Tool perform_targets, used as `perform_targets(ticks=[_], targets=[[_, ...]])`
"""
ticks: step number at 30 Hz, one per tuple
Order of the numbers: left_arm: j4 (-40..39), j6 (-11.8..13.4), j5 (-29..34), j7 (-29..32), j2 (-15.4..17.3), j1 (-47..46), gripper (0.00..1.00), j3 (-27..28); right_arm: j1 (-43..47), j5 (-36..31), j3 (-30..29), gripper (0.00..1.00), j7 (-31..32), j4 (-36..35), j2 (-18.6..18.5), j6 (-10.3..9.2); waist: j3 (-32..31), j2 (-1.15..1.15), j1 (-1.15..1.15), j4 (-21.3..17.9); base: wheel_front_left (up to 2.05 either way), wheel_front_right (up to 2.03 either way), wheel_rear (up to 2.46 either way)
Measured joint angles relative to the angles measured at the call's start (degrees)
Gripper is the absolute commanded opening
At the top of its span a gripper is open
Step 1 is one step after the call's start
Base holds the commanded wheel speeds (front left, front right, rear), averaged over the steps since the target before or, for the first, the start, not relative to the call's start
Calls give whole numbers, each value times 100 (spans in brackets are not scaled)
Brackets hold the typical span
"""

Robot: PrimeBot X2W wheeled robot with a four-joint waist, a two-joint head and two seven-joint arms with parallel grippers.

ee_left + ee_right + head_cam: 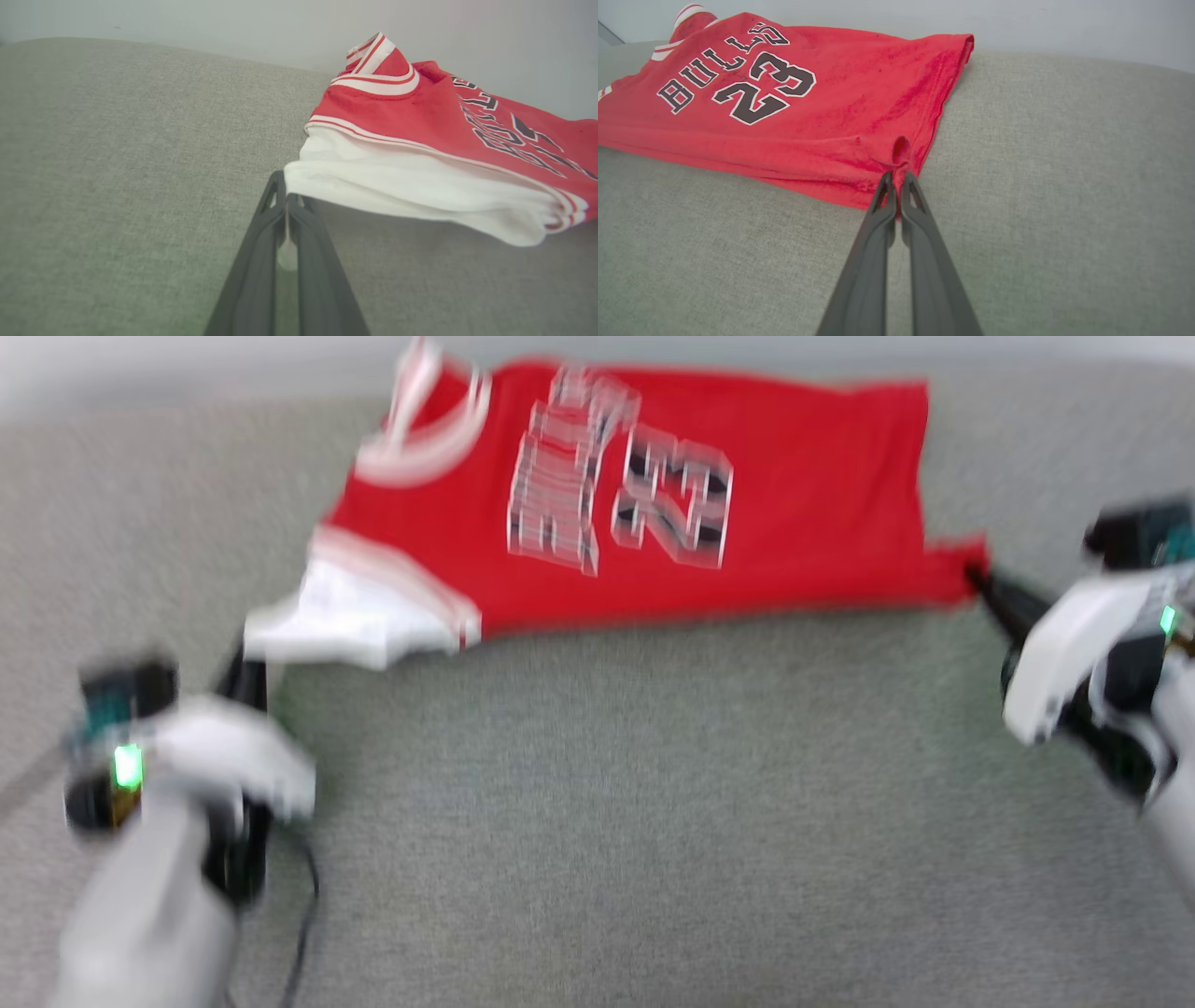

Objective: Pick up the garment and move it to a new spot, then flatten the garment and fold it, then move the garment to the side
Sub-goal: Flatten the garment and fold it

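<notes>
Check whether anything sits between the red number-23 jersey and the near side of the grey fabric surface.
Nothing visible does. The left gripper pinches the white sleeve of the red jersey; the right gripper pinches its hem corner.

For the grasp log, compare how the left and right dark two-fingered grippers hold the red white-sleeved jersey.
The left gripper pinches the edge of the white sleeve; the right gripper pinches the red hem corner. The white sleeve spreads in smooth layers from the left gripper; the red hem corner puckers into a small bunch at the right gripper. Shared: both are shut on the red white-sleeved jersey, over the grey fabric surface.
</notes>
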Motion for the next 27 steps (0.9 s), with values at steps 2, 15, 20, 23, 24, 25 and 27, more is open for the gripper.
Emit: perform_targets(ticks=[2,15,20,23,24,25,27], targets=[[-396,171,-127,1,45,715,0,89,417,89,-36,0,24,-99,-34,1,-257,0,-1,-19,0,0,0],[-4110,1848,-616,1159,621,4392,0,311,3404,65,-998,0,300,-1040,-258,10,-1578,0,-1,-14,0,0,0],[-5302,2418,-781,1625,867,5256,0,421,4429,-238,-1730,0,800,-1645,-115,9,-1799,0,-2,-23,0,0,0],[-5770,2613,-787,1763,1009,5423,0,505,4695,-516,-2228,0,1135,-2103,73,8,-1771,0,0,-43,0,0,0],[-5873,2620,-788,1825,1051,5408,0,513,4739,-630,-2375,0,1259,-2263,162,7,-1748,0,0,-47,0,0,0],[-5949,2618,-803,1906,1078,5370,0,503,4758,-727,-2512,0,1392,-2394,246,2,-1719,0,-1,-54,0,0,0],[-5991,2550,-844,2116,1126,5161,0,401,4747,-936,-2744,0,1655,-2669,407,0,-1632,0,0,-60,0,0,0]])
